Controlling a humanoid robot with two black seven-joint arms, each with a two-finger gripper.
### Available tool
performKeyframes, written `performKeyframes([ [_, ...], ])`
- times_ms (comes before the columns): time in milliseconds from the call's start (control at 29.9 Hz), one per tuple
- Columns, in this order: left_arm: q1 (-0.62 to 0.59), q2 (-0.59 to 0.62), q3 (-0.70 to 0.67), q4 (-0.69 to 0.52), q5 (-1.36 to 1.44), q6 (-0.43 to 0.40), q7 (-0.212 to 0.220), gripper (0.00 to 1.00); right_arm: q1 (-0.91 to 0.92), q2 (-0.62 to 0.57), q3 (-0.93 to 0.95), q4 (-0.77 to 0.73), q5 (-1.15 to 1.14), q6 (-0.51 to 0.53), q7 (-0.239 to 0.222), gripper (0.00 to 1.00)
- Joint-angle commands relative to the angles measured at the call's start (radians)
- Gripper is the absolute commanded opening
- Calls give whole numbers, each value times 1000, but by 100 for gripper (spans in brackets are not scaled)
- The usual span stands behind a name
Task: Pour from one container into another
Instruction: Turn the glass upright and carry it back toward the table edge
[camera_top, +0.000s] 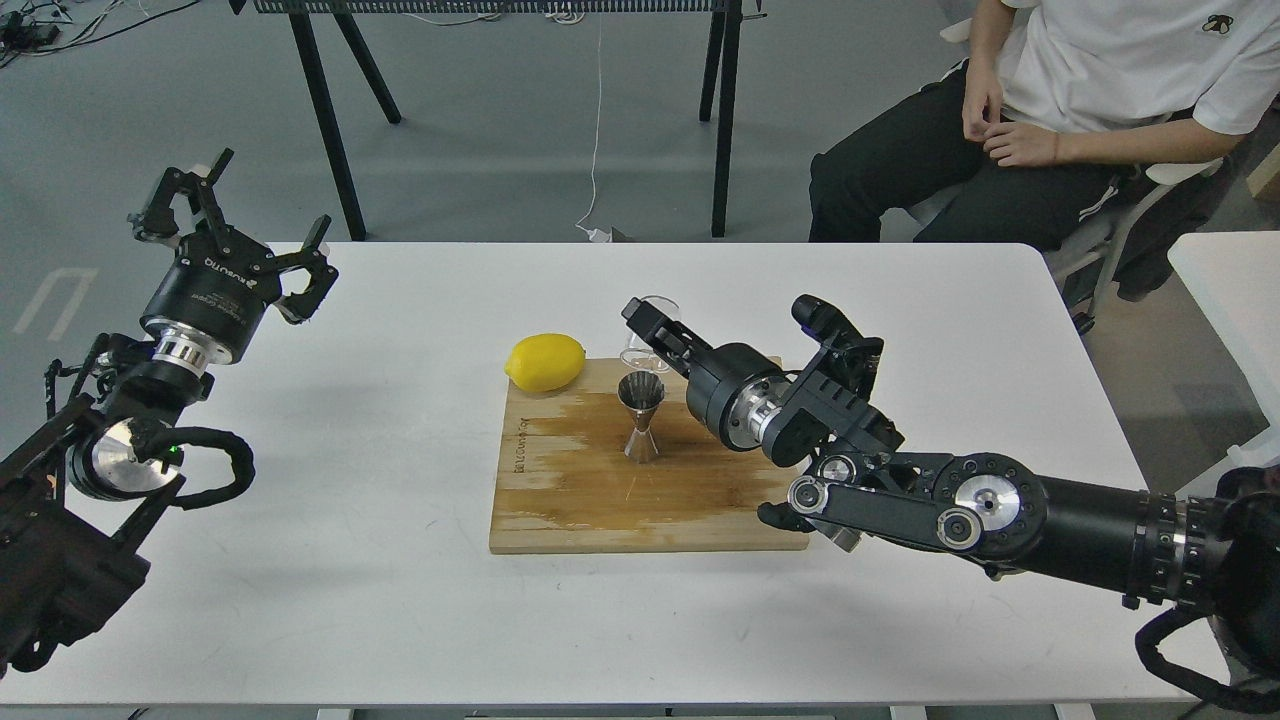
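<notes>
The steel hourglass jigger (641, 420) stands upright on the wooden cutting board (600, 500), near its back middle. Just behind and above the jigger's mouth, the small clear glass cup (652, 322) sits between the fingers of my right gripper (650, 332), which is shut on it. The right arm reaches in from the lower right across the board's right edge. Whether the cup holds any liquid is too faint to tell. My left gripper (235, 225) hangs open and empty, raised over the table's far left edge, well away from the board.
A yellow lemon (545, 362) lies at the board's back left corner. A seated person (1060, 130) is behind the white table (350, 560) at the back right. Black stand legs (330, 130) rise behind the table; a second white table (1230, 290) stands at right.
</notes>
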Motion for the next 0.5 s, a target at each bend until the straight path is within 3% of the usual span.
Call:
performKeyframes([
  [0,0,1,0,0,0,0,0,100,0,-2,-16,1,-19,0,19,35],
  [301,2,3,0,0,-1,0,0,100,-14,-65,27,36,15,0,16,35],
  [469,2,3,0,0,-1,0,0,100,-65,-155,135,152,223,0,10,36],
])
